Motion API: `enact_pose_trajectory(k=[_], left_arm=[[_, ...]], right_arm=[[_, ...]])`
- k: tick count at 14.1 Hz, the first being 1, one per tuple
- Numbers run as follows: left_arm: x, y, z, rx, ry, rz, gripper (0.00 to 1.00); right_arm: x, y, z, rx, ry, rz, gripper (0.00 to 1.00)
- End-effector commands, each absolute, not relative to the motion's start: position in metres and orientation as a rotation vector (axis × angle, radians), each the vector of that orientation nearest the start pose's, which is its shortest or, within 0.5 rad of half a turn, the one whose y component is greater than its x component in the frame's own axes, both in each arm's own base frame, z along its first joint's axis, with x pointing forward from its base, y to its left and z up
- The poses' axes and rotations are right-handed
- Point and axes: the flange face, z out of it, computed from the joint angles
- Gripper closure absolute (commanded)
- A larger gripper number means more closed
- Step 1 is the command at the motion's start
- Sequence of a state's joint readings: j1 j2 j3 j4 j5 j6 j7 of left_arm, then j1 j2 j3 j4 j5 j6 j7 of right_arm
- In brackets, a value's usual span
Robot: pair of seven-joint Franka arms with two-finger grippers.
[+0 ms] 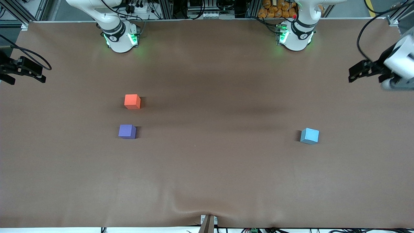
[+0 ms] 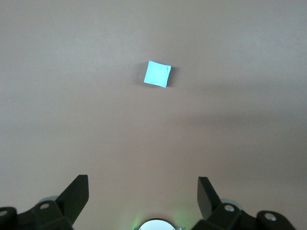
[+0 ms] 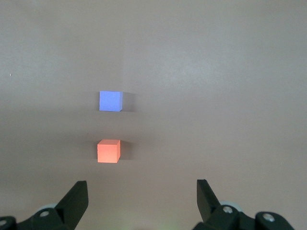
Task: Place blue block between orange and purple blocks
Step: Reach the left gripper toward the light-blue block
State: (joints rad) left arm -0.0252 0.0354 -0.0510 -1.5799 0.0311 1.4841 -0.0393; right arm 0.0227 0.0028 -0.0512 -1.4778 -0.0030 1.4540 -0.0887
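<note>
- Nearest the camera, low in the frame's right half, sat the blue block (image 1: 310,136), untouched.
- My left gripper (image 1: 357,73) hung at the frame's right edge, jaws apart; it should descend squarely, matching the cube's rotated faces.
- My right gripper (image 1: 13,72) waited at the left edge, jaws apart.
- Gap between orange block (image 1: 132,101) and purple block (image 1: 127,131) looked narrow: center carefully.

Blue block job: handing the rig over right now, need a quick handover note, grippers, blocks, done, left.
Left gripper: open, empty, up at the left arm's end of the table.
Right gripper: open, empty, up at the right arm's end.
Blue block: alone on the table toward the left arm's end, untouched.
Orange block and purple block: toward the right arm's end, purple nearer the front camera, a gap between them.
Done: nothing.
Left: pick up the blue block and set it in that gap.
</note>
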Motion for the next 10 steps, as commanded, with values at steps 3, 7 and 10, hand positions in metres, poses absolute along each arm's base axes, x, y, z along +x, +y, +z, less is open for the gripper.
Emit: enact_pose_trajectory(k=[3, 7, 10], left_arm=[[0.618, -0.046, 0.485, -3.115, 0.074, 0.286, 0.0], [0.652, -0.045, 0.401, -3.124, 0.116, 0.278, 0.0], [0.665, -0.049, 0.34, -3.119, 0.29, 0.278, 0.0]], right_arm=[[0.54, -0.018, 0.657, -3.124, -0.081, 0.051, 0.0], [0.54, -0.02, 0.655, -3.124, -0.077, 0.058, 0.0], [0.54, -0.02, 0.655, -3.124, -0.077, 0.063, 0.0]])
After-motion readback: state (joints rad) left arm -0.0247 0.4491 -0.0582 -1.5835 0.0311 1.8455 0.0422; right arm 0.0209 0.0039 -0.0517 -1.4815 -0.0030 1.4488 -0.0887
